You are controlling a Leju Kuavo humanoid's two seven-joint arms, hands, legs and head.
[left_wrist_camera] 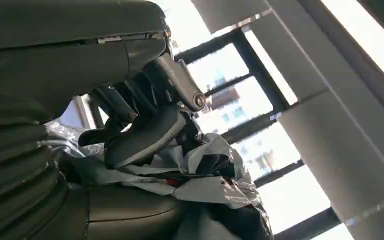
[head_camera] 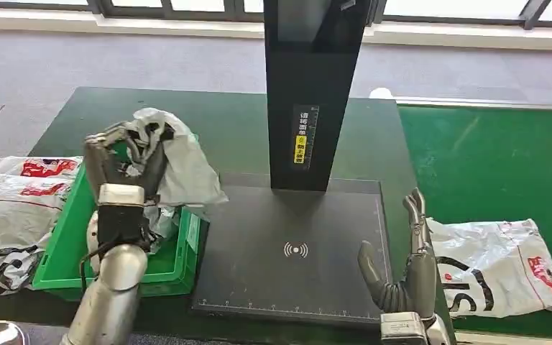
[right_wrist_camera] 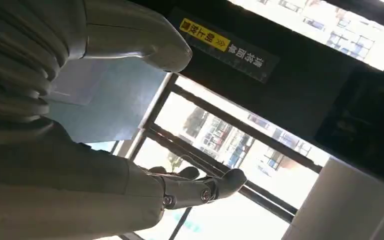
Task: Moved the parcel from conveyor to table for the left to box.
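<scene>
Parcel, gripped by left hand, hangs over green bin for boxing; right hand, beside bin's scanner pad, waits open-fingered, empty.

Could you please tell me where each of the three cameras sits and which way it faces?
Head view: high on the body, looking down at the table, green box and both arms.
Left wrist view: behind the left hand, tilted up toward windows; it holds a parcel, as the head view shows.
Right wrist view: behind the empty right hand, facing windows.
</scene>
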